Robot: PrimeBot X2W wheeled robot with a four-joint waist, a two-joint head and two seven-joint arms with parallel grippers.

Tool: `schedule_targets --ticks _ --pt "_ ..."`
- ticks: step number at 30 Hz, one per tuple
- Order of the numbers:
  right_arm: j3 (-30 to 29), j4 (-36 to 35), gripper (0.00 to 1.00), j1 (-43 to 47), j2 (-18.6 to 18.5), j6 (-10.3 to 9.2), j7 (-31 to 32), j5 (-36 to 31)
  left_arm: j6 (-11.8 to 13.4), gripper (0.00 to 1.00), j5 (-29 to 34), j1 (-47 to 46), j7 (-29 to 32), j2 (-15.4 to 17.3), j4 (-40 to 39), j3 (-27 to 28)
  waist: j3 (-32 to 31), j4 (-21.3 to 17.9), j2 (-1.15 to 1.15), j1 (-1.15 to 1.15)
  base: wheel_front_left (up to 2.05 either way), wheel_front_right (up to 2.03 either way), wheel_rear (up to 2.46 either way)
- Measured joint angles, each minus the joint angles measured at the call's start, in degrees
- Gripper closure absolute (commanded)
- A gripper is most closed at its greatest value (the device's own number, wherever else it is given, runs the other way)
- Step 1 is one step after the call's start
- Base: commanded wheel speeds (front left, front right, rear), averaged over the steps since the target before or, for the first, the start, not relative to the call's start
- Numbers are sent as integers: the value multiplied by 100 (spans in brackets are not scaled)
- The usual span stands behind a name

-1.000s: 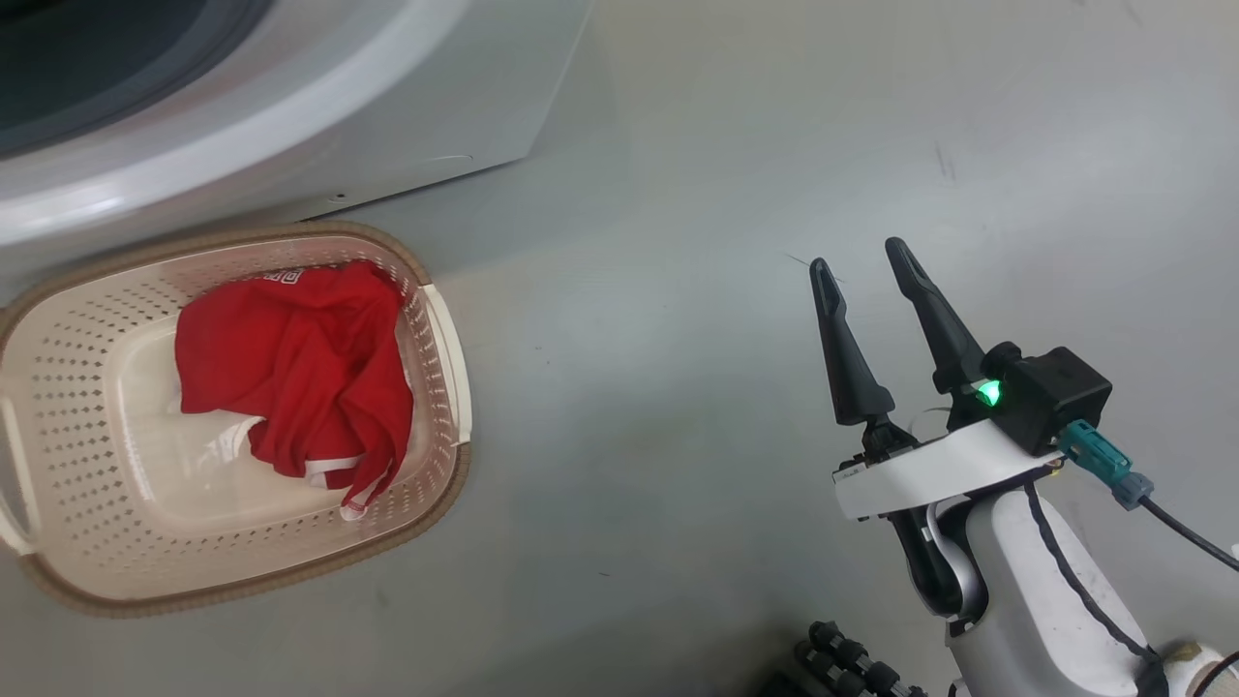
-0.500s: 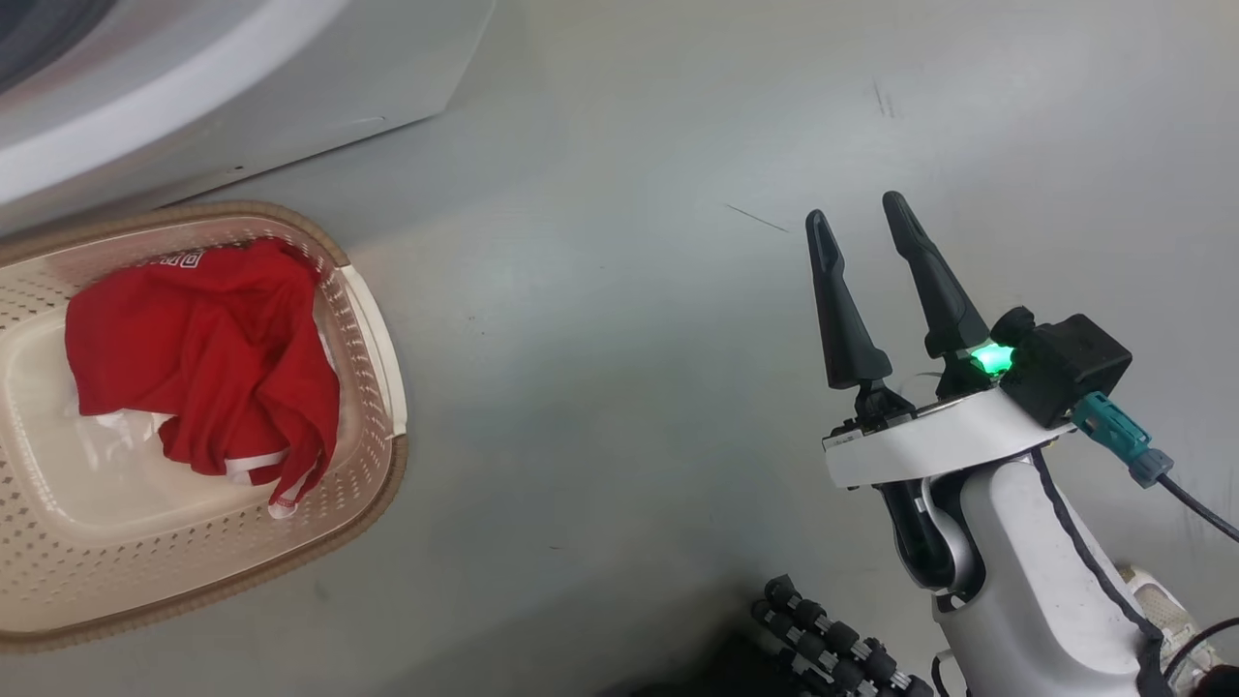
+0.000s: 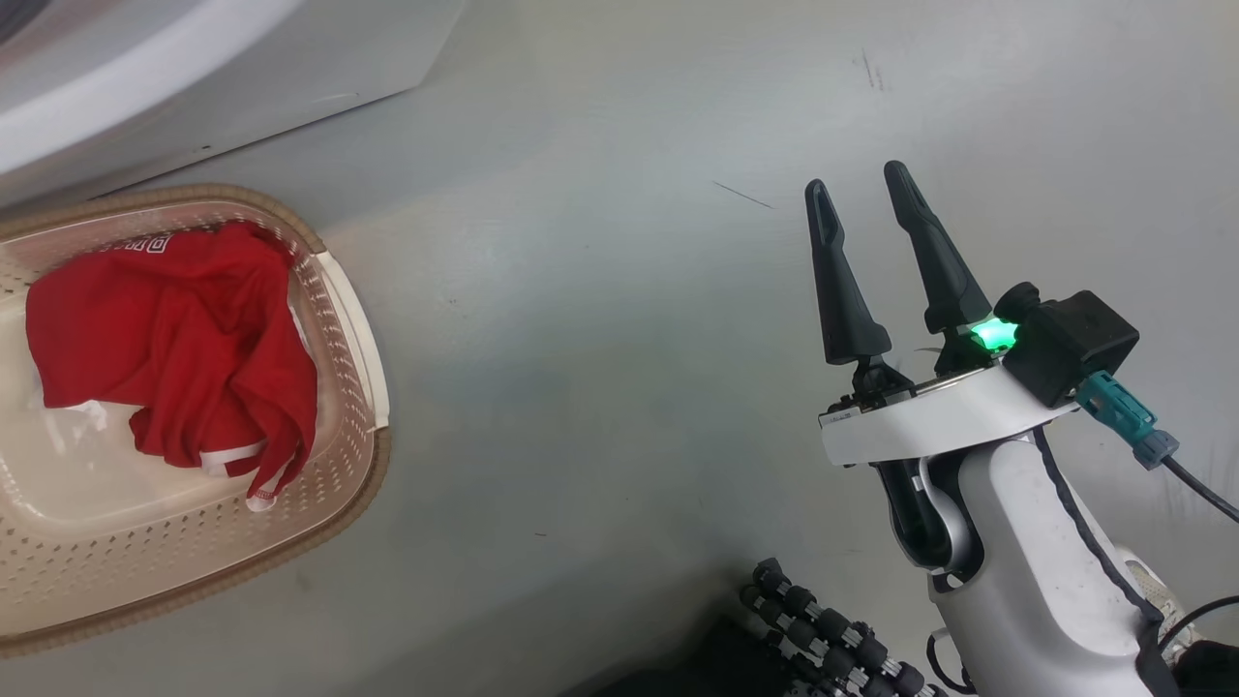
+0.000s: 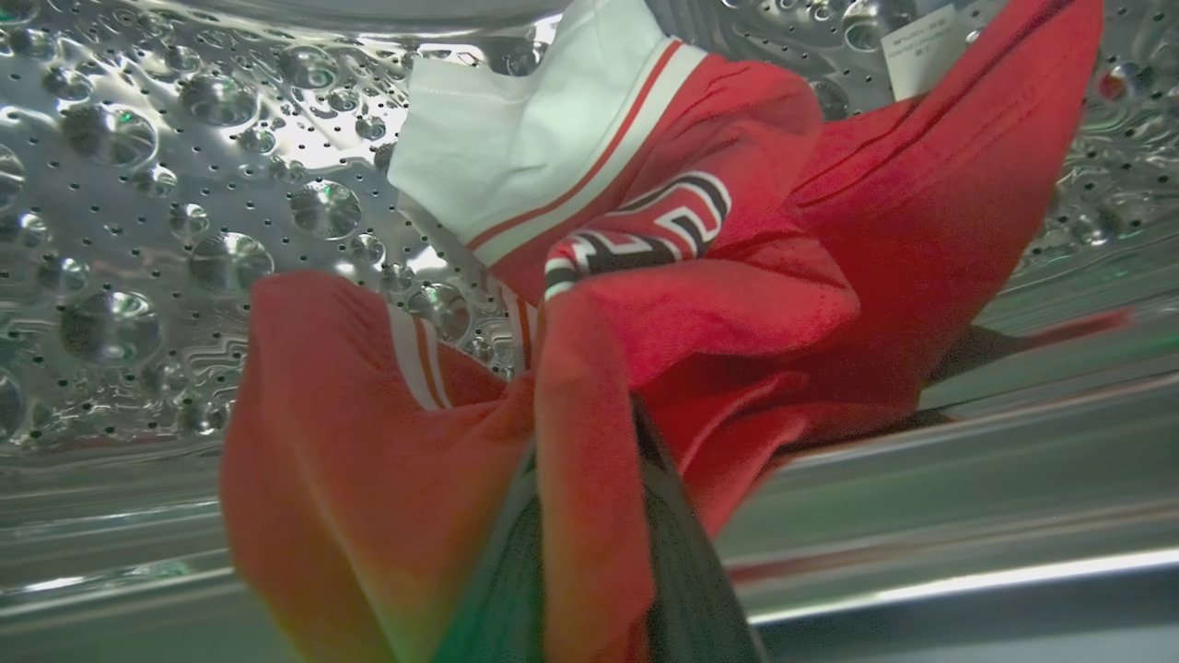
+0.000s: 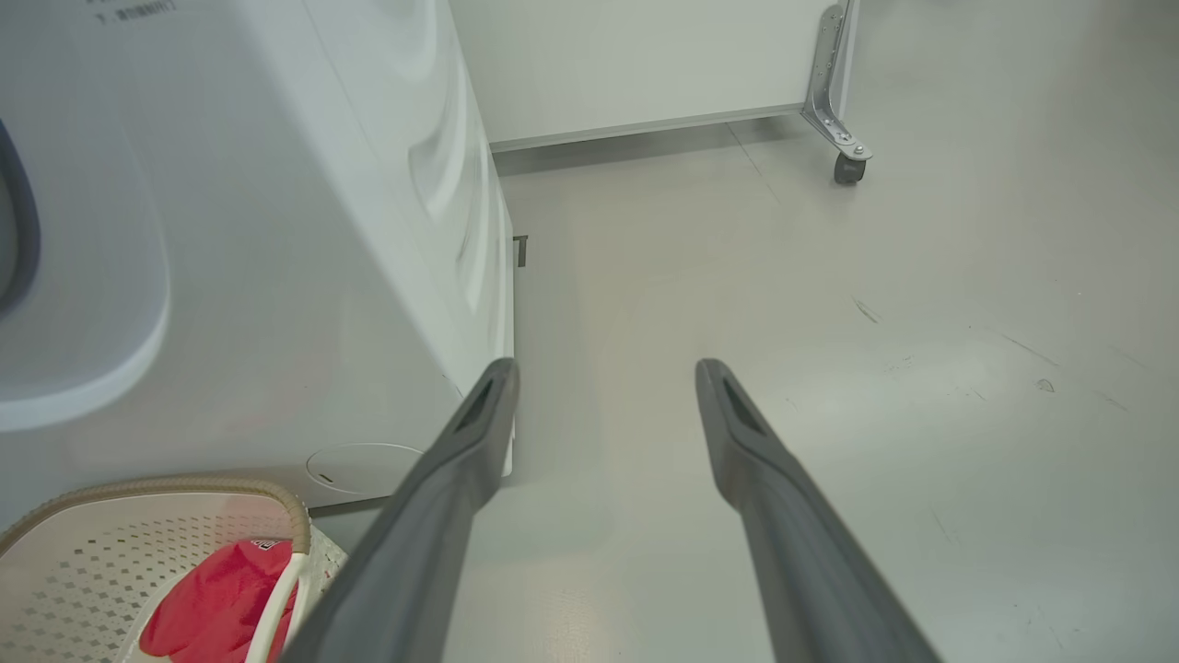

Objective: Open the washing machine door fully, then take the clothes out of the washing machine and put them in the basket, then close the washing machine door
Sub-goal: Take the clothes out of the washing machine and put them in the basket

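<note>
Left wrist view, left gripper (image 4: 589, 419) clamping clothes (image 4: 718, 304)

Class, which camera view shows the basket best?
The head view: the basket shows most of its brown rim, holed walls and the red clothes inside. The right wrist view catches just one corner. The left wrist view looks into the drum.

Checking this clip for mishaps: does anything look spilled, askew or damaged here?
Nothing stands out. One red garment lies inside the basket. A red jersey in the steel drum is bunched around the left pincer, which grips it. The right pincer hangs open above the floor.
</note>
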Motion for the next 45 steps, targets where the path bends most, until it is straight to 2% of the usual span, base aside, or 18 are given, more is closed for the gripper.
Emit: schedule_targets --ticks 7,13,24,36,45 --pt "-94 0 0 -43 0 -69 0 -22 -62 100 -53 -14 -105 -78 5 -62 5 80 0 0 0 0 0" --pt "-118 11 0 -73 0 -71 0 -123 -108 100 -116 16 -537 -225 -24 -55 -32 220 0 0 0 0 0" --pt "-377 108 0 -89 -2 -71 -1 -485 -62 100 -252 220 -1962 -609 -127 178 -243 520 0 0 0 0 0" --pt "-664 226 0 6 -145 -68 -1 -784 -81 100 -495 1519 -3765 -1258 -654 368 -673 1041 0 0 0 0 0" --pt "-773 325 0 256 -218 -66 -1 -871 -81 100 -492 2490 -4646 -1613 -903 294 -1147 1355 0 0 0 0 0"
